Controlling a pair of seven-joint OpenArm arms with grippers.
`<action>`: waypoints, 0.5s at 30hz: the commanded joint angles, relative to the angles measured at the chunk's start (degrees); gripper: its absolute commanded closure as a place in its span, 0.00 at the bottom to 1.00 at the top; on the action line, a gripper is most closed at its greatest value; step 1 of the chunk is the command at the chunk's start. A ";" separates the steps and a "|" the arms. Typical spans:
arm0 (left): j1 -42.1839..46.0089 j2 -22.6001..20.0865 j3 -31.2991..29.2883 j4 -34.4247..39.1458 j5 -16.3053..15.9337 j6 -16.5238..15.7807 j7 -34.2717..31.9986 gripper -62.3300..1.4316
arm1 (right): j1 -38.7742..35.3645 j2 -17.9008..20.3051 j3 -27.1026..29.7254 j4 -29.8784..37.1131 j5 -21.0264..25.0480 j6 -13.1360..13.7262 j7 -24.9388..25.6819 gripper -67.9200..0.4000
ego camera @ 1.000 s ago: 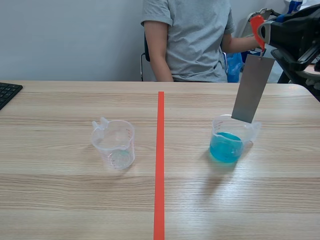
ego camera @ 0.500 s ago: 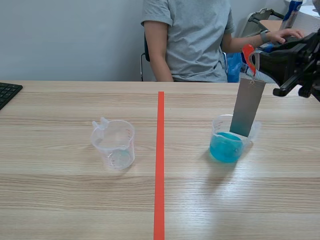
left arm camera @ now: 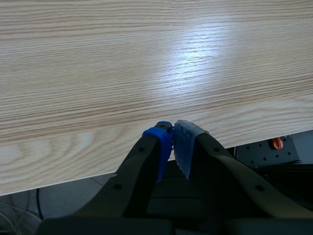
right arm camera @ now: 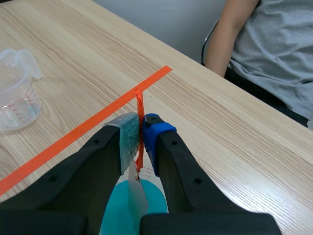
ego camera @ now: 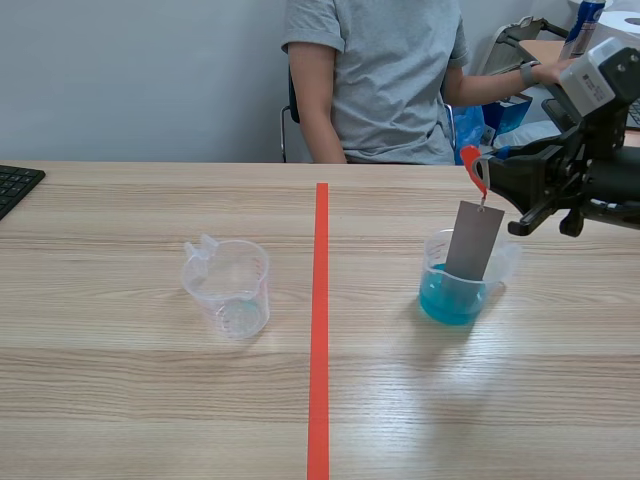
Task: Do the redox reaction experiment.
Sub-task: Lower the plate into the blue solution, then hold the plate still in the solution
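Note:
A clear beaker with blue liquid [ego camera: 452, 295] stands right of the tape line. A grey metal sheet [ego camera: 474, 240] hangs by an orange-red loop [ego camera: 471, 163] with its lower end inside that beaker. My right gripper [ego camera: 487, 172] is shut on the loop, just above the beaker. In the right wrist view the loop [right arm camera: 139, 110] is pinched between the pads of the right gripper [right arm camera: 141, 125], with the sheet [right arm camera: 137, 195] and the blue liquid [right arm camera: 115, 218] below. An empty clear beaker [ego camera: 228, 288] stands left of the line. My left gripper [left arm camera: 173, 134] is shut on nothing over the table's edge.
An orange-red tape line [ego camera: 320, 330] runs down the table's middle. A black keyboard [ego camera: 15, 185] lies at the far left edge. A person [ego camera: 380, 80] in a grey shirt sits across the table, one hand [ego camera: 560, 70] on a desk behind the right arm.
My right gripper has come down and to the left with the sheet. The sheet's lower end, which hung at the beaker's rim, now sits inside the blue beaker.

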 commanded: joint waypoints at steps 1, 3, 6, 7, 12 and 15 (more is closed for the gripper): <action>0.15 -0.33 -0.52 0.20 -0.13 -0.31 -0.59 0.89 | 1.44 0.33 0.04 0.83 -0.09 0.44 1.18 0.97; 0.13 -0.33 -0.52 0.20 -0.13 -0.31 -0.59 0.89 | 1.44 0.33 -0.13 0.83 -0.28 0.44 1.20 0.97; 0.15 -0.33 -0.52 0.20 -0.13 -0.31 -0.59 0.89 | 1.44 0.33 -0.13 0.83 -0.28 0.44 1.42 0.97; 0.15 -0.33 -0.52 0.20 -0.13 -0.31 -0.59 0.89 | 1.44 0.33 -0.13 0.83 -0.28 0.44 1.40 0.97; 0.15 -0.33 -0.52 0.20 -0.13 -0.31 -0.59 0.89 | 1.44 0.35 -0.13 0.83 -0.72 0.44 1.40 0.97; 0.15 -0.33 -0.52 0.20 -0.13 -0.31 -0.59 0.89 | 1.44 0.35 -0.13 0.83 -0.94 0.44 1.40 0.97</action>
